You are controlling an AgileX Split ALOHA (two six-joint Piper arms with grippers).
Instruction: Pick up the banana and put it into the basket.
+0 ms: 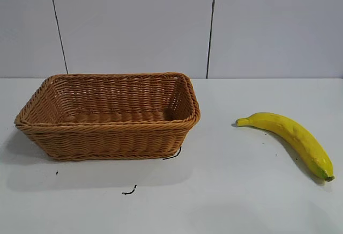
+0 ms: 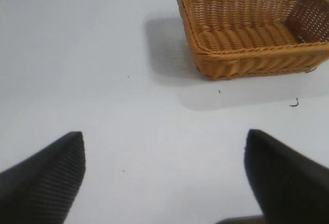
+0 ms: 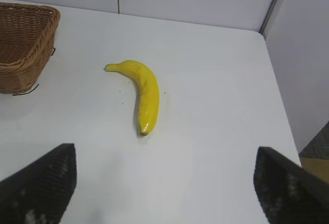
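Exterior view: one wicker basket [image 1: 107,117] on the left half of the white table [image 1: 225,191], and one banana [image 1: 292,139] lying flat well apart to its right, stem end toward the basket, greenish tip pointing away. Nothing inside the basket that I can see, and no labels or writing on anything, just a couple of small black marks [image 1: 128,191] on the table near the basket's front. Left gripper [image 2: 164,175] hangs over bare table with fingers spread wide, holding nothing. Right gripper [image 3: 164,185] is spread wide too, with the banana ahead of it on the table.
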